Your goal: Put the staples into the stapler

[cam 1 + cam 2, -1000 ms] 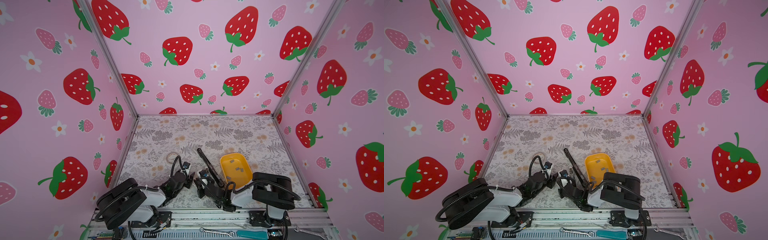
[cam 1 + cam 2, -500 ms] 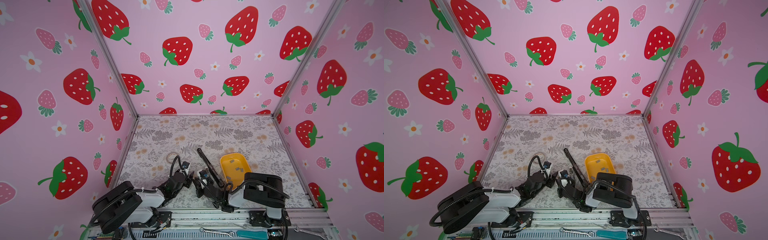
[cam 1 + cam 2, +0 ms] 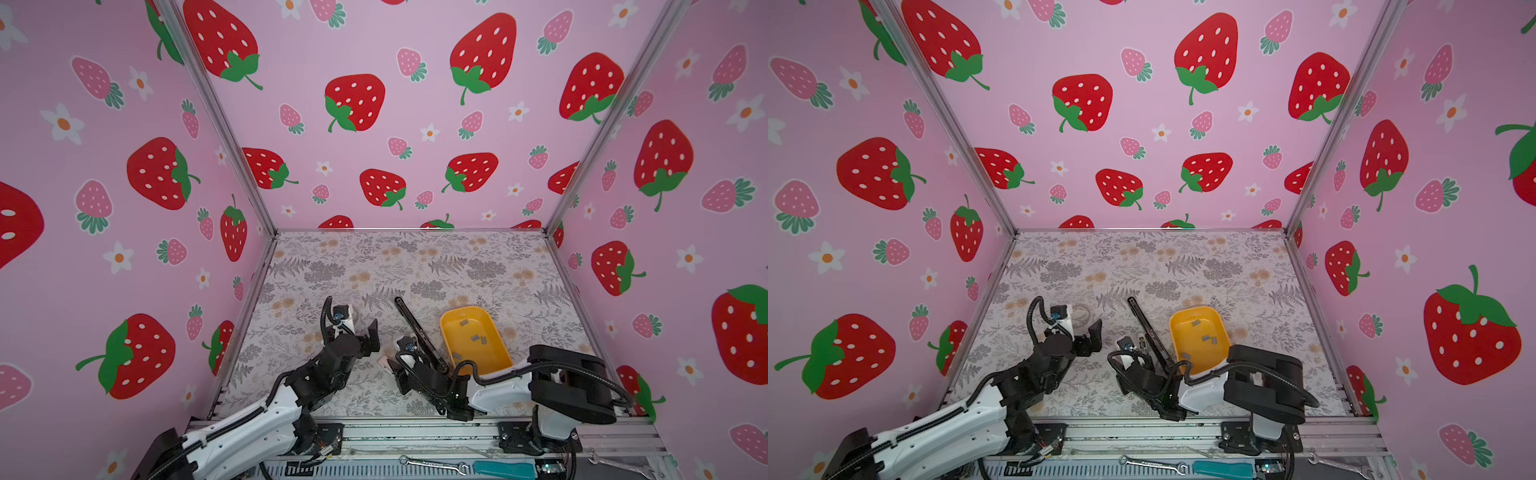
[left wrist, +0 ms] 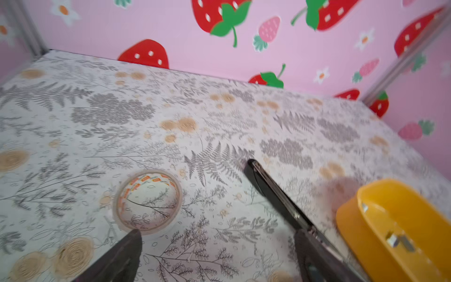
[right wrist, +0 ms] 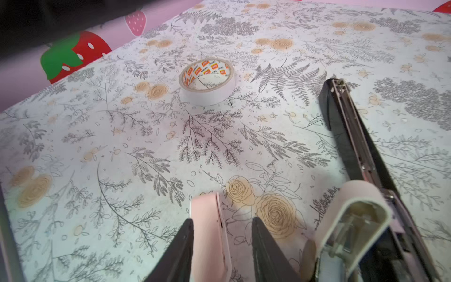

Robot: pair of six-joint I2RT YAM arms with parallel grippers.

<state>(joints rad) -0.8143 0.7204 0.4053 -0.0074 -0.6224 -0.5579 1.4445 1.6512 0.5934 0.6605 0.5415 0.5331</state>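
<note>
One yellow oblong plastic tray (image 3: 490, 353) stands at the near right. It holds four staples (image 3: 475, 338), short grey metal strips, two of them close together. Just left of the tray lies one opened stapler (image 3: 415, 328), black with a long metal magazine that points far. One white tape roll (image 5: 207, 94) lies further left. The left gripper (image 4: 218, 235) is spread wide and holds nothing. The right gripper (image 5: 222, 219) stands partly apart around a separate pink thing left of the stapler, with a gap on one side. The far half of the floral table (image 3: 415, 266) is free room up to the pink walls.
</note>
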